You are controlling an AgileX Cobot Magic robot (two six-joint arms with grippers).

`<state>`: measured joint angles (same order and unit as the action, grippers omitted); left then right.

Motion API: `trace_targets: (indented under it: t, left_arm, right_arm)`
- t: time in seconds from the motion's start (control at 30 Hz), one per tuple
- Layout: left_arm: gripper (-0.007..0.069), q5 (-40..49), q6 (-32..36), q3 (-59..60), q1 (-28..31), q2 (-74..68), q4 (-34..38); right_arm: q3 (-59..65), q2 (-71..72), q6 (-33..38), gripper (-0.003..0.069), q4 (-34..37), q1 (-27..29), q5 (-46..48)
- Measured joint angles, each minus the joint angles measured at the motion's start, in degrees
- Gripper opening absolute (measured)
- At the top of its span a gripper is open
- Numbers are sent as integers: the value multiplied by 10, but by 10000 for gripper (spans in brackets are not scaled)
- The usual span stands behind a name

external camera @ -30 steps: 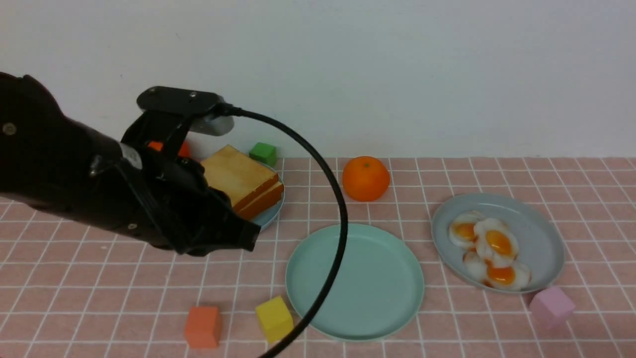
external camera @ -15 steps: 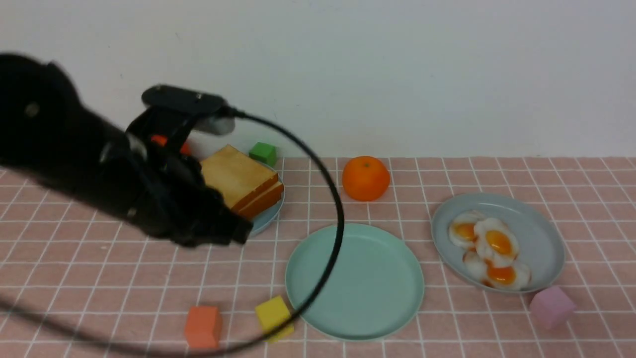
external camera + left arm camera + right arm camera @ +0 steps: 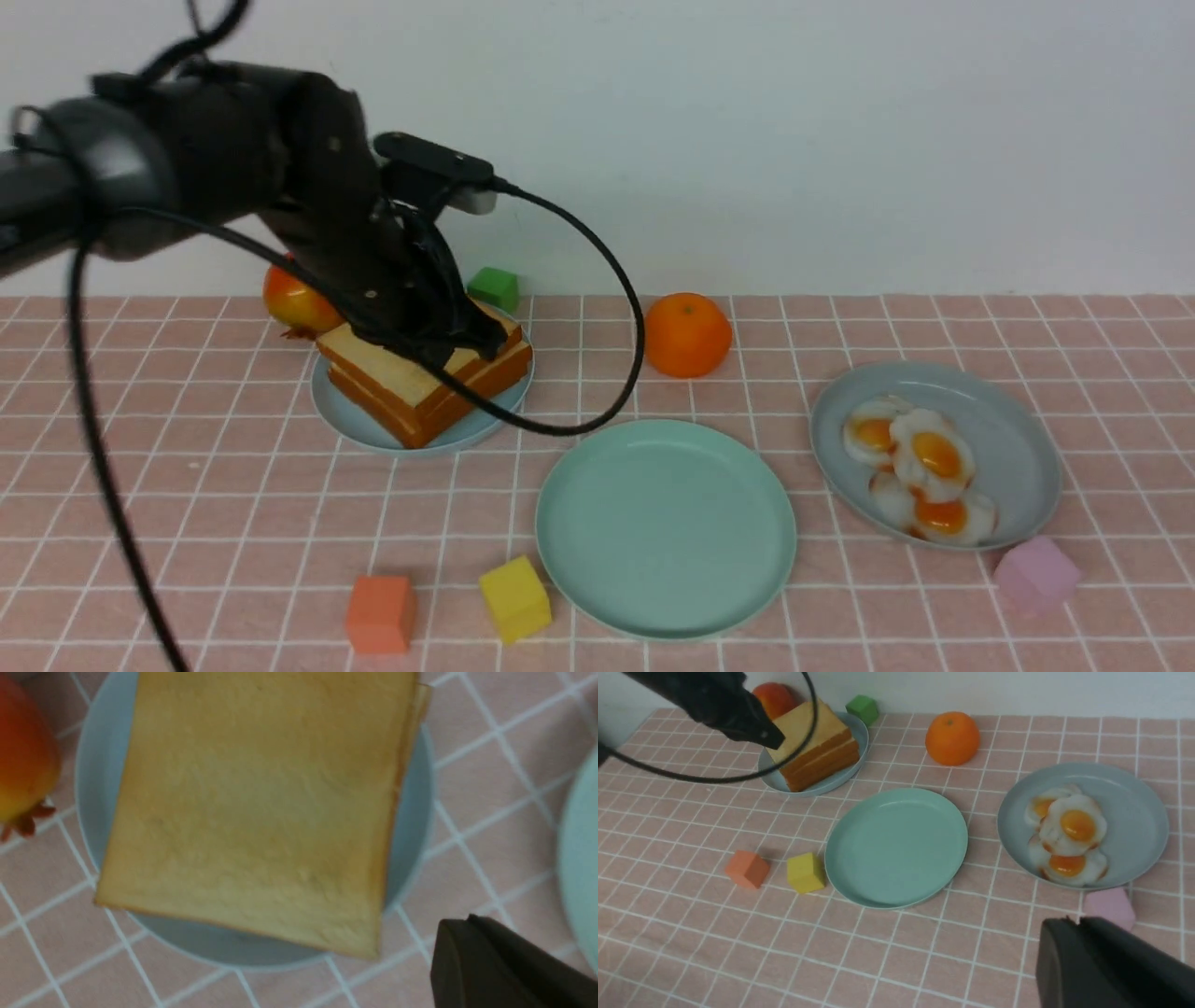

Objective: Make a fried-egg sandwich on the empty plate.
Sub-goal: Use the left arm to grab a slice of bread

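Left tool (image 3: 478,345) at toast stack (image 3: 401,387), grip state unclear | right tool (image 3: 1076,928) grip state unclear

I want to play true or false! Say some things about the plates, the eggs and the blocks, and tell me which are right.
1. The mint-green plate has nothing on it. True.
2. The toast slices are stacked on the left blue-grey plate. True.
3. The fried eggs lie on the toast slices. False: they lie on the right blue-grey plate.
4. The yellow block sits on the mint-green plate. False: it sits on the tablecloth, beside an orange block.
5. The orange is behind the mint-green plate. True.
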<state>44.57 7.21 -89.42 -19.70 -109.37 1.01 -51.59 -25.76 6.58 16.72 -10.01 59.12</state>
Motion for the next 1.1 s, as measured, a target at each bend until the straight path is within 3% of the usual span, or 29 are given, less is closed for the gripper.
trace_targets:
  t: [0.07,0.1,0.17,0.33,1.1]
  left_arm:
    - [149,-7,0,-8,0,-19,-13]
    - [149,-9,0,-8,0,-21,-13]
    - [275,-31,0,-9,0,-41,-24]
    - [367,-73,0,-9,0,-51,-56]
    - [363,-100,2,-13,-1,-77,-75]
  right_arm:
    - [0,-1,2,78,0,0,1]
    - [0,-1,3,78,0,0,1]
    - [0,-1,5,79,0,0,1]
    - [0,-1,6,82,0,0,0]
    - [0,-2,7,92,0,0,0]
